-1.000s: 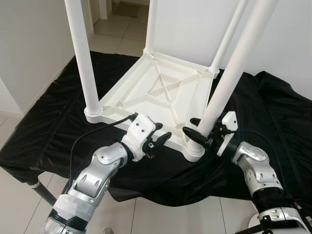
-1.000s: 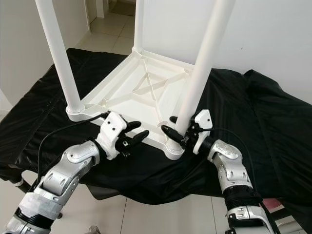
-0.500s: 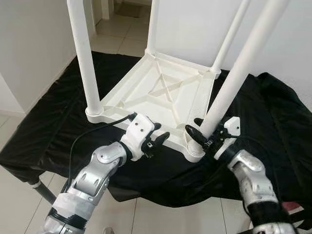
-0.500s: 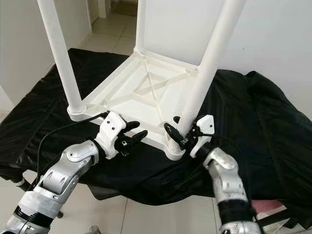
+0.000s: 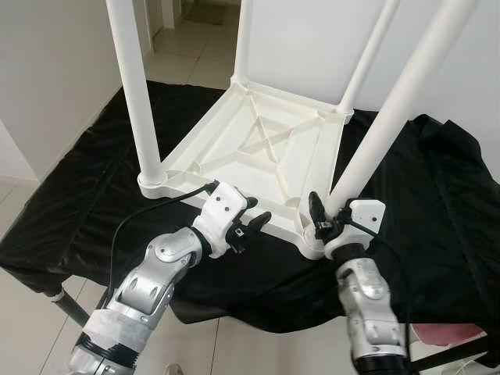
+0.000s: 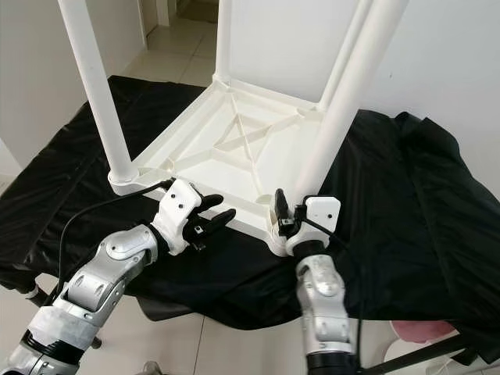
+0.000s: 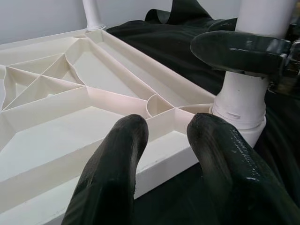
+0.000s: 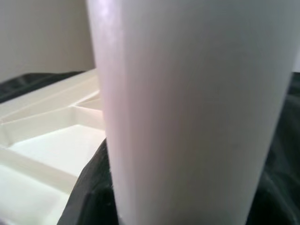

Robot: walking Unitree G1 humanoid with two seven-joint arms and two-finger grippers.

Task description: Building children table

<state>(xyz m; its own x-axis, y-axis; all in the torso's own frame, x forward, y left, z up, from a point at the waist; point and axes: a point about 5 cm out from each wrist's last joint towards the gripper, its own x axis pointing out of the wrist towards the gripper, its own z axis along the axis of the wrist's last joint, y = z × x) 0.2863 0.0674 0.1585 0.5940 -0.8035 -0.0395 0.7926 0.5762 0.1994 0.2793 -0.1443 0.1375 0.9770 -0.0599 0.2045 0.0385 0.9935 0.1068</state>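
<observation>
White plastic on black cloth

The upturned children's table point(image 5: 258, 148) and its legs point(image 5: 133, 86) look like smooth, faintly glossy white moulded plastic. The cloth point(image 5: 437, 195) over the bench is black, thin, creased, slightly shiny. The arms point(image 5: 156, 273) are brushed silver metal; the left end effector point(image 7: 164, 154) fingers point(image 7: 112, 173) are glossy black.

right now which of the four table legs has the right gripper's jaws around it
The near-right leg, at the tabletop corner closest to the robot. The right gripper clasps its base; the left gripper hovers open beside it, and the other three legs stand untouched.
</observation>
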